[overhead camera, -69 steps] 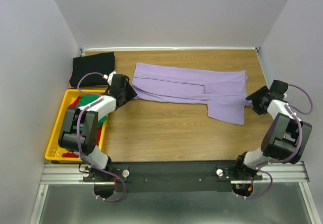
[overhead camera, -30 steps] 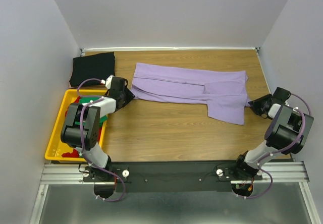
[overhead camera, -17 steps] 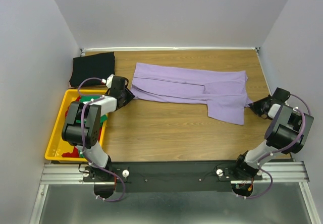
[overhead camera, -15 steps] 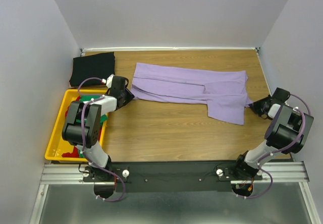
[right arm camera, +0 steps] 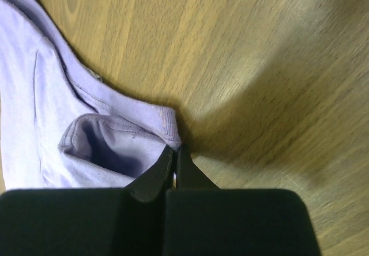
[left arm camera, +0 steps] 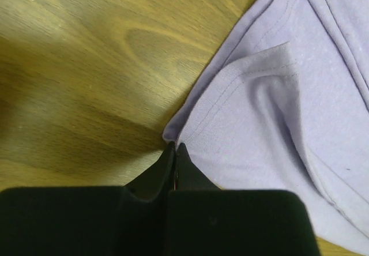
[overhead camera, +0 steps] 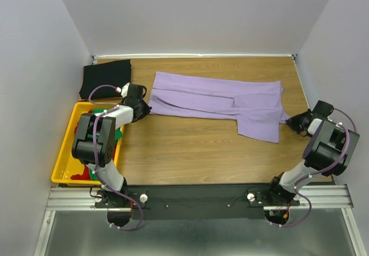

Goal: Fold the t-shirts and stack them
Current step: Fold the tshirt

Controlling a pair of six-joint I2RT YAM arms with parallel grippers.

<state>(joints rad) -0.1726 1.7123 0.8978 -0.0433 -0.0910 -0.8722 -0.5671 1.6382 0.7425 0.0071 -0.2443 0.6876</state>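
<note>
**Both grippers nipped shut on the lavender t-shirt (overhead camera: 216, 100)**

Your left gripper (overhead camera: 145, 107) is low on the table (overhead camera: 190, 152) at the shirt's left end. Its jaws are fully together, no gap. In the left wrist view the black fingertips (left arm camera: 183, 158) meet right at the hem corner (left arm camera: 173, 135), and the cloth looks pinched between them. Only the very edge is caught.

Your right gripper (overhead camera: 290, 121) is low at the shirt's right end, also closed tight. In the right wrist view its fingertips (right arm camera: 164, 158) close on the ribbed hem corner (right arm camera: 167, 120). A small fold of fabric is puckered just left of the tips.

The lavender tee lies flat across the far half of the table, running left to right betw. the two grippers. One flap drops toward you on the right part.

The black t-shirt (overhead camera: 105, 77) is folded in the far-left corner, apart from the lavender one. The green t-shirt (overhead camera: 117, 134) and red t-shirt (overhead camera: 85, 174) are bunched in the yellow crate (overhead camera: 64, 152) at the left edge, partly hidden by your left arm.
</note>
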